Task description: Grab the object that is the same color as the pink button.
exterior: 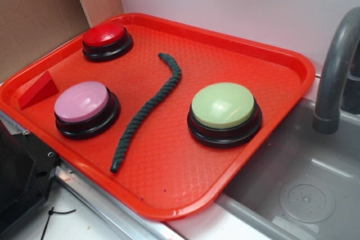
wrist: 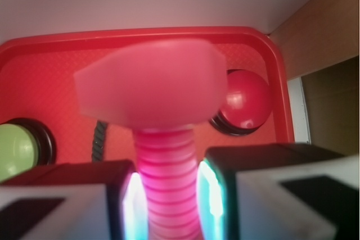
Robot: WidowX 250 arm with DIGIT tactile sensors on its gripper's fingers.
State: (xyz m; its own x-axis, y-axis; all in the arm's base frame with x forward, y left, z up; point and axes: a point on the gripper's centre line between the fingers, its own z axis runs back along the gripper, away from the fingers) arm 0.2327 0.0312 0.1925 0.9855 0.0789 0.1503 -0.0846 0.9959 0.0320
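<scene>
Pink bolt held in the gripper, up above the red tray.

From the wrist view I see my gripper closed on the ribbed shaft of the pink bolt, both pads touching it, with the hexagonal head sticking out in front. In the exterior view neither arm nor bolt appears; the pink button sits on the red tray beside the red wedge, with the dark rope between it and the green button, and the red button behind. I judge the grab essentially made, so I would keep squeezing steadily and avoid jerks, since ribbed plastic could twist or slip between the pads.
</scene>
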